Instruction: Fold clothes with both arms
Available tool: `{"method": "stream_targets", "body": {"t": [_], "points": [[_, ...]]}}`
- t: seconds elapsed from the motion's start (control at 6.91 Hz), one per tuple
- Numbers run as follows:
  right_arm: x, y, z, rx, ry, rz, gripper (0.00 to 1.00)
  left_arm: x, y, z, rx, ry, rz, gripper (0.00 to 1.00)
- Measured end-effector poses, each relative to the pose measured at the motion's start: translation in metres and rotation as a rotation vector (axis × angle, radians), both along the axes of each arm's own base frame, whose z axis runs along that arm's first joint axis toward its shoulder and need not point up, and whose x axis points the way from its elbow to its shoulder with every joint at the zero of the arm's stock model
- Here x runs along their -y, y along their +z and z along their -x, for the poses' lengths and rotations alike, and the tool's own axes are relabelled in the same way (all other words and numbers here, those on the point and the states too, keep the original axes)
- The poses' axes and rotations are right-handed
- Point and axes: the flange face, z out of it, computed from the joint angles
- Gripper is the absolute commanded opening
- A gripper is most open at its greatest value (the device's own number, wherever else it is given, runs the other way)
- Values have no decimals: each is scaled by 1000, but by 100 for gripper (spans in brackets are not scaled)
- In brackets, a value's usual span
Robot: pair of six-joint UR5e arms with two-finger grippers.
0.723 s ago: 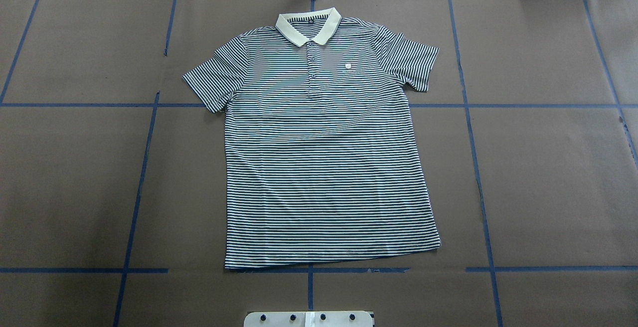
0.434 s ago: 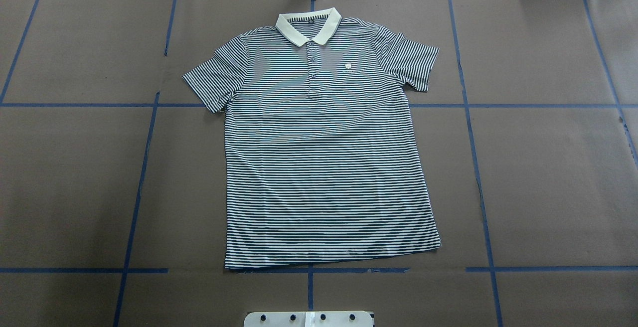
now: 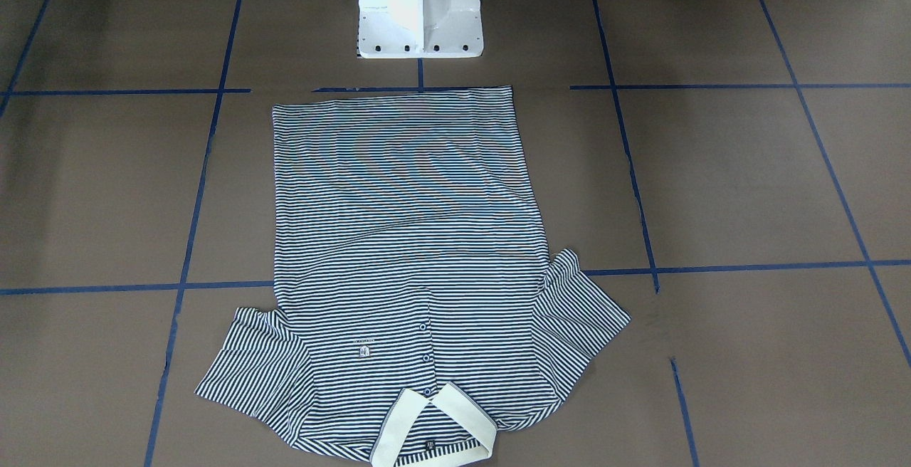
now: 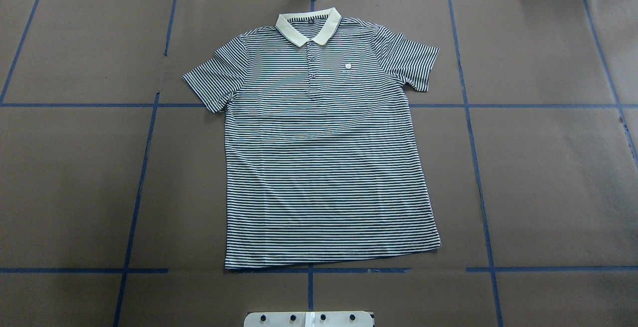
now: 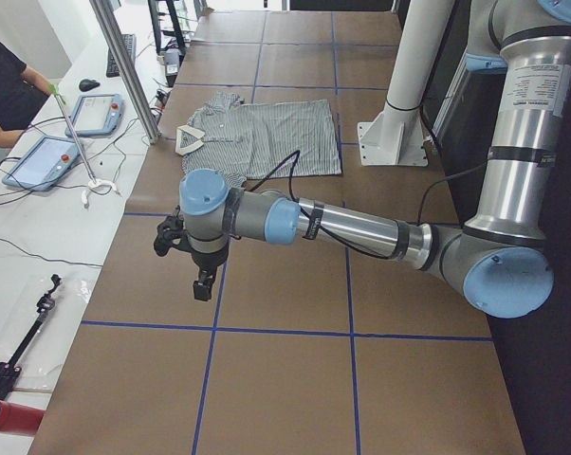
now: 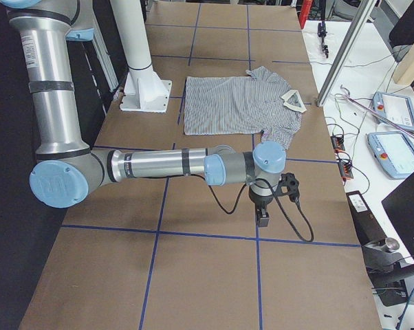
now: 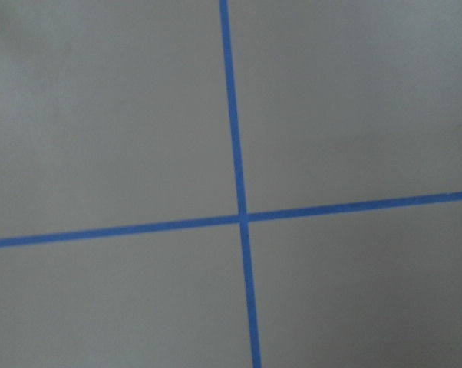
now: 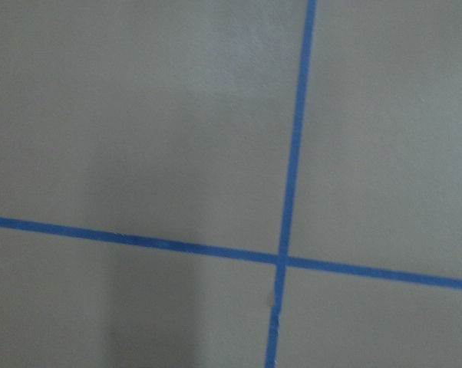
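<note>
The shirt (image 4: 319, 157) lies flat, front side up, in the middle of the worktop (image 4: 548, 177), with its collar (image 4: 309, 27) on the side far from the robot. The left pincer (image 5: 202, 289) hangs above bare worktop, well apart from the shirt, and holds nothing. The right pincer (image 6: 262, 218) hangs likewise at the opposite end. How far either one is open I cannot tell

Our left arm (image 5: 361, 227) and right arm (image 6: 159, 165) are silver tubes with light-blue joint caps (image 5: 508, 282), black cables (image 6: 225, 212) and a white pedestal (image 3: 420, 11).
</note>
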Motion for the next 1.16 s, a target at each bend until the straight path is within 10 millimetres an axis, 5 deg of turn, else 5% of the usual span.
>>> {"method": "stream_targets", "body": {"t": [0.29,0.87,1.16], "points": [[31,-31,82,51,-32,-63,100,21,-33,-65,-7,111,-140,100],[111,-149,259,97,-14,-30,100,64,-70,-130,1,51,-192,100],[145,-155,316,96,14,-95,99,75,-79,-145,-9,-27,-212,100]]}}
